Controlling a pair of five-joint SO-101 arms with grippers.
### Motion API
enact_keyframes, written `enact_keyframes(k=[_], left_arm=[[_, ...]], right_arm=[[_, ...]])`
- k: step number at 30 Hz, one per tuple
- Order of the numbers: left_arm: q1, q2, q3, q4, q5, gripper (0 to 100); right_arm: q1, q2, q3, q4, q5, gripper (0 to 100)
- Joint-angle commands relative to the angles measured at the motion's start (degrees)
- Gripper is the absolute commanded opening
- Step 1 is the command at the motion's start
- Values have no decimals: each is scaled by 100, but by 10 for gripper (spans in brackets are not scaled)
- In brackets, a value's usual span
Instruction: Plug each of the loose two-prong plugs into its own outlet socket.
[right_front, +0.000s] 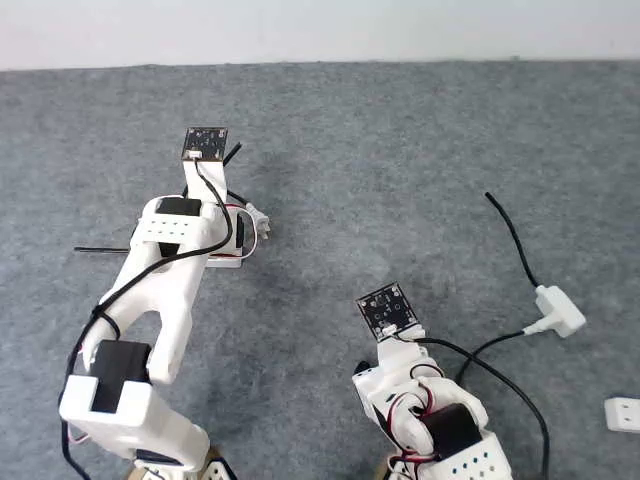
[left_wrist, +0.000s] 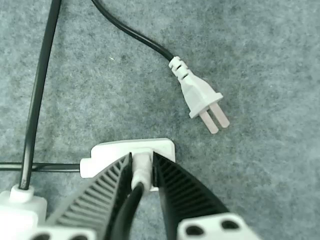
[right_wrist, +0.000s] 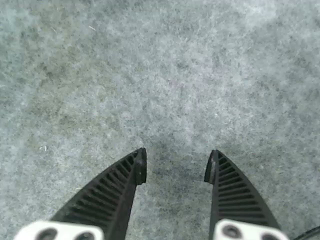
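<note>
Grey carpet (right_front: 400, 140). High view: left arm (right_front: 165, 270) stands over a white outlet socket (right_front: 225, 262); spare socket (right_front: 622, 413) well apart.

Left wrist view: left gripper (left_wrist: 142, 156) jaws nearly closed, pinching a white plug (left_wrist: 141, 172) whose nose meets the socket; seating depth possibly partial, prongs hidden. Loose 2-prong plug (left_wrist: 202, 100) lies ahead of the jaws, off to 1 side. Push straight along the prongs, no twisting; socket may slide.

Right wrist view: right gripper (right_wrist: 176, 167) jaws wide apart, nothing between; could brace the socket.

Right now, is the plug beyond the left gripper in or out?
Out: the white plug lies on the carpet, both prongs bare, apart from the socket.
</note>
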Motion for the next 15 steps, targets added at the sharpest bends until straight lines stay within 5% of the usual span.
enact_keyframes(k=[1,15], left_arm=[[-62,123,31,202,62,10],[246,132,127,202,44,13]], right_arm=[[66,-75,97,40,88,199],[66,-75,97,40,88,199]])
